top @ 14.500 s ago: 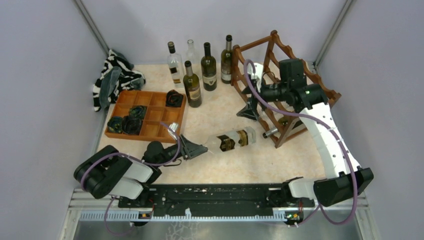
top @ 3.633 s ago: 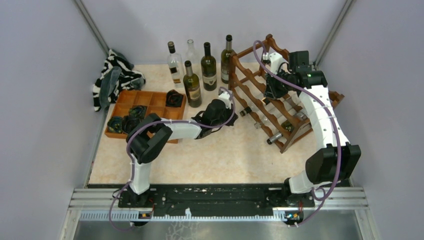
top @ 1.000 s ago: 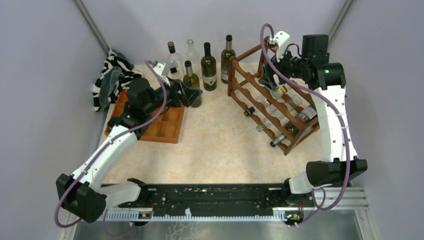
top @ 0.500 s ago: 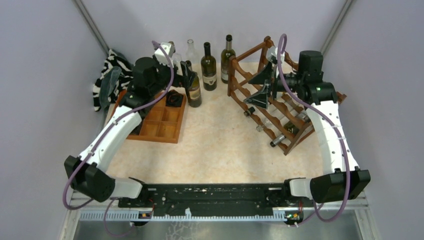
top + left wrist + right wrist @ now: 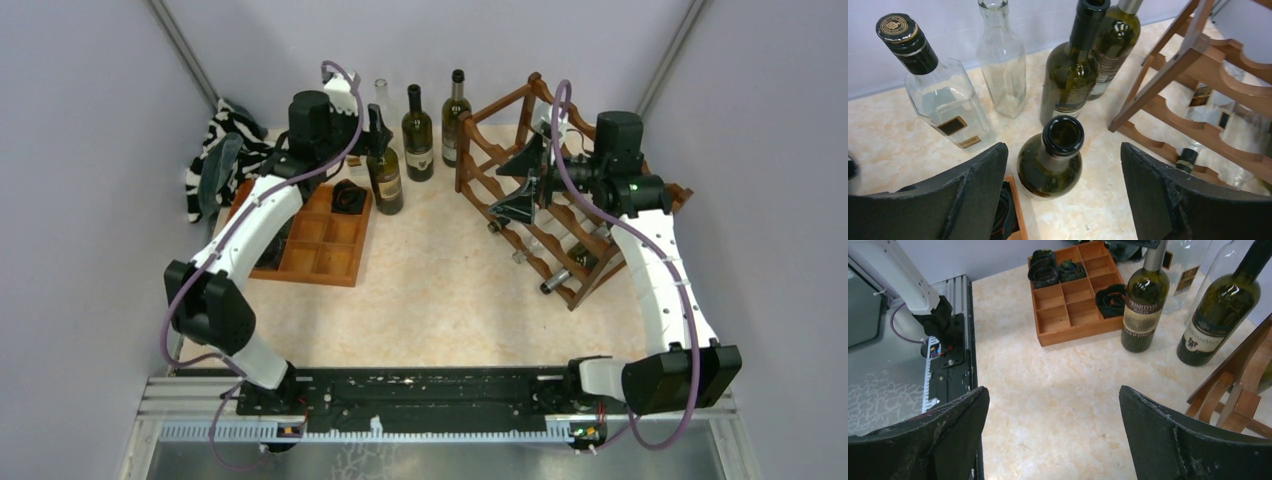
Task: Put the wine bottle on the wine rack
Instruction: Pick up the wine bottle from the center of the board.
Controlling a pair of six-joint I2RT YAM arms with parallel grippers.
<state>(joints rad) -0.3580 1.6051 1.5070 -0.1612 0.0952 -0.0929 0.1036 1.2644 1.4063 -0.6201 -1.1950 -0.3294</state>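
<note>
A dark green wine bottle [image 5: 386, 182] with an open mouth stands upright in front of the bottle row, next to the tray. From above it shows as the green bottle [image 5: 1050, 165]. My left gripper [image 5: 377, 128] hovers over its neck, open, with a finger on each side and clear of the glass; in the left wrist view the left gripper [image 5: 1063, 150] frames the mouth. The reddish-brown wine rack [image 5: 497, 104] stands at the back right with several bottles [image 5: 556, 276] lying in it. My right gripper [image 5: 519, 182] hangs open and empty at the rack's left face, above the floor [image 5: 1053, 390].
Other upright bottles stand along the back wall: a square clear bottle [image 5: 938, 100], a slim clear one [image 5: 1002, 65] and two dark green ones [image 5: 417, 135] [image 5: 454, 120]. The orange compartment tray [image 5: 322, 245] holds dark rolls. A striped cloth [image 5: 225, 150] lies at the back left.
My left arm swung from low over the table to above the front green bottle. My right gripper is at the rack's left face, open as before.
</note>
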